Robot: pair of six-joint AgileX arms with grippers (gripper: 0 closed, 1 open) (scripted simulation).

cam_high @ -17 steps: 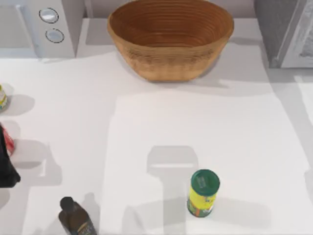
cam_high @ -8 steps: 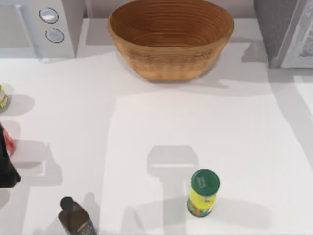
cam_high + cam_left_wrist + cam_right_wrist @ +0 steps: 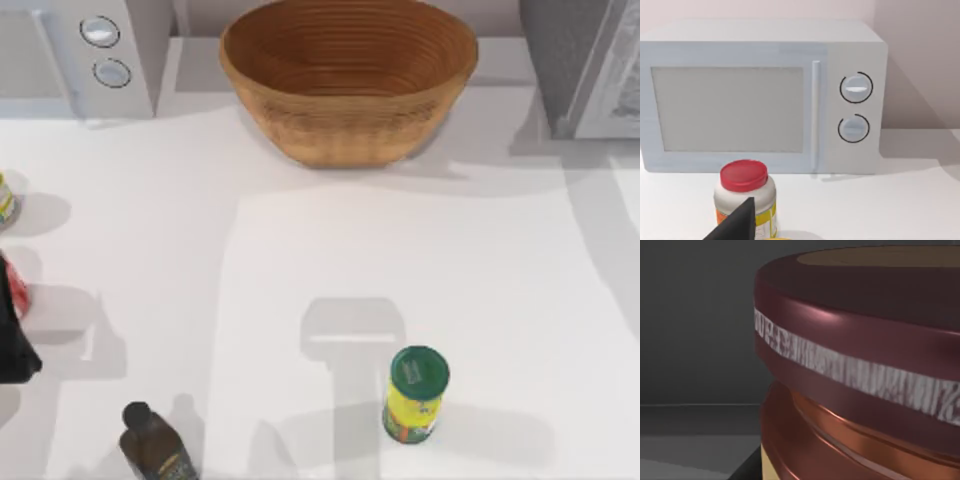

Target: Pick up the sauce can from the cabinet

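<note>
White surface point(image 3: 300, 260) carries a woven basket point(image 3: 348, 78) at the back, a green-lidded can point(image 3: 415, 393) near the front; cabinet point(image 3: 585, 65) stands at the back right; sauce can point(image 3: 860, 365) sits in a dark grey interior, very close to the right wrist camera; left tool point(image 3: 737, 225) hangs before a red-lidded jar point(image 3: 745, 197) and a microwave point(image 3: 760, 95); whether either tool is spread or pressed together, I cannot tell.

Sauce can point(image 3: 860, 365) upright, maroon lid, tan top patch, close-up inside dark interior; cabinet point(image 3: 585, 65) top view's upper right.
</note>
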